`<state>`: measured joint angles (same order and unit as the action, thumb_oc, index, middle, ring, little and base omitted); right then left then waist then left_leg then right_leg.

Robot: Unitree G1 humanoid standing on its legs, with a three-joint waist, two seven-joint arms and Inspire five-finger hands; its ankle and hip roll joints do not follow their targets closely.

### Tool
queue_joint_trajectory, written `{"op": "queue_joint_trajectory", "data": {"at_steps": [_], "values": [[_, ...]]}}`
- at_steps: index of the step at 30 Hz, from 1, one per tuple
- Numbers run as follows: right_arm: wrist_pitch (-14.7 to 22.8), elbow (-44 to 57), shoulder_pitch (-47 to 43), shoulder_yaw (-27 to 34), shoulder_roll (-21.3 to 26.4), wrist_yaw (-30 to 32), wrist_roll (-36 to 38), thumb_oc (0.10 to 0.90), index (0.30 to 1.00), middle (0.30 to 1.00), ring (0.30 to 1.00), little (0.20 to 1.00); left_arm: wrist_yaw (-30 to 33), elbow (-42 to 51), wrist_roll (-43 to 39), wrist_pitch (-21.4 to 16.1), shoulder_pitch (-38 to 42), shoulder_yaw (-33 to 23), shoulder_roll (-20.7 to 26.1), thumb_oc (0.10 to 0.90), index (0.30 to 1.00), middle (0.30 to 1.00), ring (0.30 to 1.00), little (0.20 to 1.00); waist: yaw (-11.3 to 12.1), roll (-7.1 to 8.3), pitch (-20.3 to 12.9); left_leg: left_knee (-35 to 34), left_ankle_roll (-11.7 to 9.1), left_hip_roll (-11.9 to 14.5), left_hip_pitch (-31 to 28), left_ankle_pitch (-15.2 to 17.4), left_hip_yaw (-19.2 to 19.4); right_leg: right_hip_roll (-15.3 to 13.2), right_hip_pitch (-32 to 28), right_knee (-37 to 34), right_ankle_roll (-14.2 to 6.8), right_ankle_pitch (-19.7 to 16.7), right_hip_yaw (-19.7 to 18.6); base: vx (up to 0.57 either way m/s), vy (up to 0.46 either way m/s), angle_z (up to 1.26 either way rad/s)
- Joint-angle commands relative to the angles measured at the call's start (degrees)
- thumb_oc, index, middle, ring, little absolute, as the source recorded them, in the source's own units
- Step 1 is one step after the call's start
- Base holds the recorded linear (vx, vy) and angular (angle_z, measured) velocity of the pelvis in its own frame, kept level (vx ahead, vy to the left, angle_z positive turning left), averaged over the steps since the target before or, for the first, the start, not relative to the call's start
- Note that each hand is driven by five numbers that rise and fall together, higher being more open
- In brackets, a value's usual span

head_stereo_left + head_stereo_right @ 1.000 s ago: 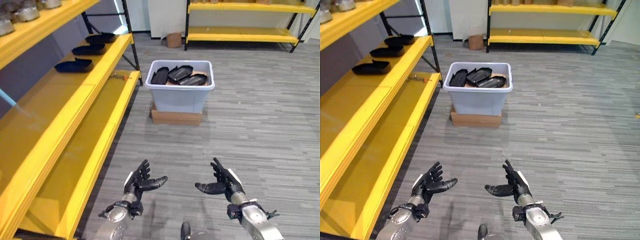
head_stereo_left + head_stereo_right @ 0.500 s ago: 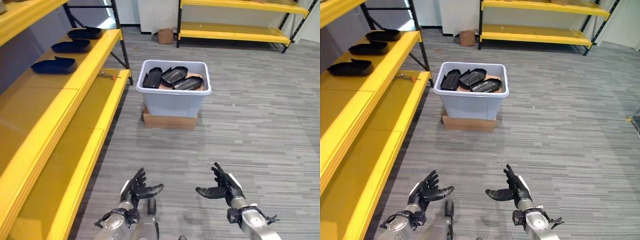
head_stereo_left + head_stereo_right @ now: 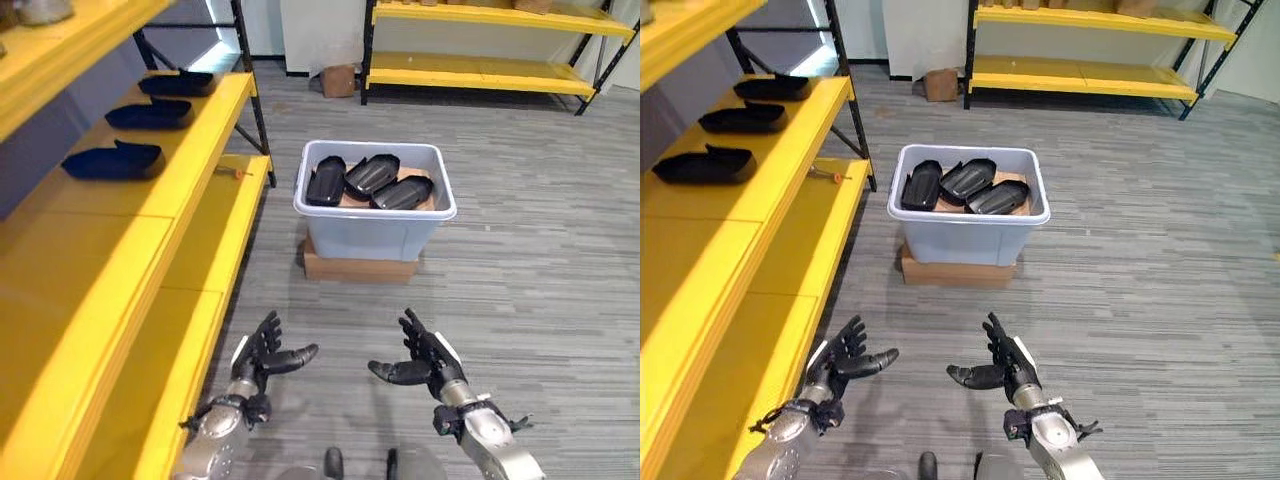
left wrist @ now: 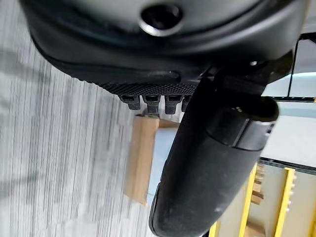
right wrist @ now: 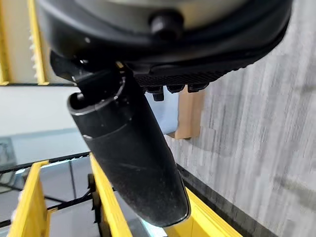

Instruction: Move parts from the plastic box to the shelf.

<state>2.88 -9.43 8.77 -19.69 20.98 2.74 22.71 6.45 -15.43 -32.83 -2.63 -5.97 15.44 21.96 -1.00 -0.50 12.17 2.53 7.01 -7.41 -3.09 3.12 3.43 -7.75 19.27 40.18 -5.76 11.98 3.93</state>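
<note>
A pale plastic box (image 3: pixel 372 218) stands on a flat cardboard box (image 3: pixel 358 268) on the grey floor ahead, and holds three black parts (image 3: pixel 367 180) leaning side by side. Three more black parts (image 3: pixel 112 160) lie in a row on the yellow shelf (image 3: pixel 150 215) at my left. My left hand (image 3: pixel 262 356) and right hand (image 3: pixel 425 362) hover low in front of me, well short of the box, palms facing each other, both open and empty. The box (image 4: pixel 165 143) also shows past the left thumb.
A lower yellow shelf board (image 3: pixel 215 240) carries a small tool (image 3: pixel 238 172) near a black upright post (image 3: pixel 252 80). Another yellow rack (image 3: pixel 480 70) and a small cardboard box (image 3: pixel 340 80) stand at the far wall. Open grey floor lies between my hands and the box.
The camera has shifted, so the box and shelf sit differently in view and the box looks nearer. Both hands stay open and empty, held low as before.
</note>
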Motion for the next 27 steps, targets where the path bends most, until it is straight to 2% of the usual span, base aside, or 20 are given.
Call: {"op": "queue_joint_trajectory", "data": {"at_steps": [1, 3, 5, 6, 10, 11, 12, 13, 14, 15, 16, 17, 19, 22, 23, 24, 25, 27], "values": [[4.5, 2.8, -3.2, 1.3, 1.8, 0.0, 1.4, 0.900, 1.000, 1.000, 1.000, 1.000, -1.3, 4.9, 0.9, -4.6, 1.2, -0.7, -0.2, 0.900, 1.000, 1.000, 1.000, 1.000, -0.8, 0.67, -1.8, 2.8, -3.4, 4.2, -0.5, 3.0, 0.6, -0.4, -3.2, -24.9, -0.9, -16.3, 4.5, 0.34, -0.131, -0.12], [4.2, 2.8, -3.5, 1.0, 2.5, -0.2, 0.2, 0.900, 1.000, 1.000, 1.000, 1.000, -1.6, 4.5, 1.3, -4.7, 1.3, -0.7, -0.5, 0.900, 1.000, 1.000, 1.000, 1.000, -1.9, 0.62, -1.8, 1.6, -4.3, 4.7, -3.0, 3.4, -0.5, 0.6, -2.9, -33.8, -1.9, -19.0, 2.3, 0.36, -0.155, -0.09], [4.1, 3.6, -3.8, 1.1, 3.0, -0.7, -0.3, 0.900, 1.000, 1.000, 1.000, 1.000, -2.2, 4.9, 1.3, -5.3, 1.4, -0.7, -0.4, 0.900, 1.000, 1.000, 1.000, 1.000, -2.2, 0.83, -2.2, 1.1, -5.2, 5.3, -4.7, 3.3, -1.3, 0.6, -3.0, -35.7, -2.6, -20.7, 0.8, 0.41, -0.223, 0.19], [4.1, 3.5, -3.3, 1.4, 3.2, -1.0, -0.5, 0.900, 1.000, 1.000, 1.000, 1.000, -3.2, 4.7, 2.1, -5.3, 1.1, -0.7, -0.6, 0.900, 1.000, 1.000, 1.000, 1.000, -1.7, 1.31, -3.4, 1.4, -5.9, 5.9, -6.0, 3.9, -1.4, 1.0, -4.9, -36.6, -1.8, -21.3, 1.7, 0.35, -0.203, 0.30], [4.4, 2.9, -4.2, 1.3, 3.5, -1.0, 0.3, 0.900, 1.000, 1.000, 1.000, 1.000, -3.3, 4.3, 1.9, -5.4, 1.9, -0.3, -1.0, 0.900, 1.000, 1.000, 1.000, 1.000, -1.6, 1.28, -4.6, 3.2, -6.7, 7.0, -6.6, 4.6, -1.8, 2.6, -6.8, -36.9, -1.0, -21.0, 2.0, 0.28, -0.168, 0.29], [4.7, 3.0, -4.8, 1.1, 4.3, -1.3, 0.5, 0.900, 1.000, 1.000, 1.000, 1.000, -3.2, 4.4, 1.7, -5.5, 2.4, 0.1, -1.5, 0.900, 1.000, 1.000, 1.000, 1.000, -1.3, 0.91, -5.0, 7.1, -7.4, 8.2, -6.2, 4.3, -1.9, 4.3, -8.1, -36.1, 0.0, -19.5, 2.5, 0.35, -0.276, 0.04], [4.8, 2.8, -5.0, 1.1, 4.7, -1.0, 0.9, 0.900, 1.000, 1.000, 1.000, 1.000, -2.9, 3.9, 1.4, -5.4, 3.3, 0.6, -1.9, 0.900, 1.000, 1.000, 1.000, 1.000, -1.3, 1.26, -5.3, 14.4, -8.9, 9.4, -3.6, 1.2, -1.2, 4.9, -9.7, -36.1, 1.4, -17.8, 2.8, 0.35, -0.278, -0.19], [4.8, 2.8, -5.0, 1.1, 4.7, -1.0, 0.9, 0.900, 1.000, 1.000, 1.000, 1.000, -2.9, 3.9, 1.4, -5.4, 3.3, 0.6, -2.0, 0.900, 1.000, 1.000, 1.000, 1.000, -1.3, 1.19, -5.3, 14.8, -8.9, 9.4, -3.3, 1.4, -1.3, 5.0, -9.7, -36.1, 1.5, -17.8, 2.9, 0.27, -0.288, -0.41], [5.1, 3.0, -4.8, 1.4, 5.0, -0.6, 2.0, 0.900, 1.000, 1.000, 1.000, 1.000, -2.6, 3.7, 0.7, -5.4, 4.0, 1.1, -2.2, 0.900, 1.000, 1.000, 1.000, 1.000, -1.0, 2.01, -4.4, 25.2, -10.7, 10.1, 1.2, -4.2, -0.9, 5.5, -12.1, -36.3, 3.2, -16.0, 3.4, 0.16, -0.219, -0.20], [5.0, 3.1, -4.7, 1.6, 5.2, -0.5, 2.3, 0.900, 1.000, 1.000, 1.000, 1.000, -2.7, 3.9, 0.6, -5.5, 4.2, 1.1, -2.1, 0.900, 1.000, 1.000, 1.000, 1.000, -1.0, 2.40, -3.8, 29.9, -11.5, 10.3, 3.4, -6.2, -0.9, 5.6, -13.3, -36.6, 4.0, -15.4, 3.8, 0.16, -0.218, -0.07], [5.0, 3.1, -4.7, 1.6, 5.2, -0.5, 2.3, 0.900, 1.000, 1.000, 1.000, 1.000, -2.7, 3.9, 0.5, -5.5, 4.2, 1.1, -2.1, 0.900, 1.000, 1.000, 1.000, 1.000, -1.1, 2.30, -3.8, 30.3, -11.5, 10.4, 3.7, -6.0, -1.1, 5.7, -13.2, -36.6, 4.0, -15.4, 4.0, 0.18, -0.176, 0.20], [5.1, 2.8, -4.2, 1.8, 5.5, -0.3, 2.7, 0.900, 1.000, 1.000, 1.000, 1.000, -3.0, 4.9, 1.1, -5.7, 3.9, 1.3, -1.7, 0.900, 1.000, 1.000, 1.000, 1.000, -0.2, 3.13, -2.6, 35.2, -12.0, 10.1, 6.5, -7.6, -1.1, 5.9, -15.7, -37.6, 5.0, -14.3, 4.2, 0.19, -0.135, 0.13], [5.1, 2.4, -4.1, 2.0, 5.5, 0.1, 2.7, 0.900, 1.000, 1.000, 1.000, 1.000, -3.1, 5.2, 0.9, -5.7, 3.6, 1.5, -1.6, 0.900, 1.000, 1.000, 1.000, 1.000, 0.6, 3.65, -1.9, 32.1, -11.0, 8.8, 10.7, -5.9, -0.5, 5.5, -17.4, -39.3, 4.8, -14.1, 4.3, 0.25, -0.100, -0.04], [5.5, 2.1, -3.7, 2.7, 5.5, 0.6, 3.0, 0.900, 1.000, 1.000, 1.000, 1.000, -3.5, 5.1, 1.4, -5.8, 2.8, 1.5, -0.8, 0.900, 1.000, 1.000, 1.000, 1.000, 1.2, 4.26, -1.9, 21.3, -9.2, 10.9, 15.2, -2.7, 3.4, 5.5, -19.8, -41.2, 3.6, -13.1, 4.7, 0.28, 0.012, 0.02], [5.7, 1.6, -3.6, 2.8, 5.4, 0.8, 2.6, 0.900, 1.000, 1.000, 1.000, 1.000, -3.5, 4.9, 2.2, -5.8, 2.6, 1.6, -0.5, 0.900, 1.000, 1.000, 1.000, 1.000, 1.8, 4.11, -1.7, 15.6, -9.0, 11.6, 16.2, -3.4, 4.3, 5.9, -21.1, -41.4, 3.3, -12.3, 4.3, 0.32, 0.074, 0.05], [5.6, 1.4, -3.6, 2.9, 5.4, 0.8, 2.4, 0.900, 1.000, 1.000, 1.000, 1.000, -3.6, 5.1, 2.5, -5.7, 2.4, 1.5, -0.3, 0.900, 1.000, 1.000, 1.000, 1.000, 2.3, 3.98, -1.8, 11.4, -9.0, 11.8, 16.3, -5.4, 4.2, 6.3, -21.8, -41.5, 3.4, -11.9, 4.1, 0.35, 0.106, -0.02], [5.8, 0.9, -3.6, 2.8, 5.2, 1.0, 2.0, 0.900, 1.000, 1.000, 1.000, 1.000, -3.4, 5.0, 3.3, -5.8, 2.3, 1.4, -0.2, 0.900, 1.000, 1.000, 1.000, 1.000, 2.7, 2.96, -2.0, 5.3, -9.9, 12.6, 17.4, -9.8, 3.7, 7.7, -22.8, -41.9, 3.4, -10.9, 3.8, 0.34, 0.091, -0.13], [5.7, 0.5, -3.8, 2.8, 5.1, 1.1, 1.8, 0.900, 1.000, 1.000, 1.000, 1.000, -3.3, 4.7, 3.6, -5.8, 2.2, 1.1, -0.2, 0.900, 1.000, 1.000, 1.000, 1.000, 3.3, 2.42, -2.2, -1.8, -10.6, 13.1, 17.2, -13.5, 3.2, 8.3, -24.9, -41.9, 3.5, -9.4, 3.2, 0.31, 0.086, -0.37]]}}
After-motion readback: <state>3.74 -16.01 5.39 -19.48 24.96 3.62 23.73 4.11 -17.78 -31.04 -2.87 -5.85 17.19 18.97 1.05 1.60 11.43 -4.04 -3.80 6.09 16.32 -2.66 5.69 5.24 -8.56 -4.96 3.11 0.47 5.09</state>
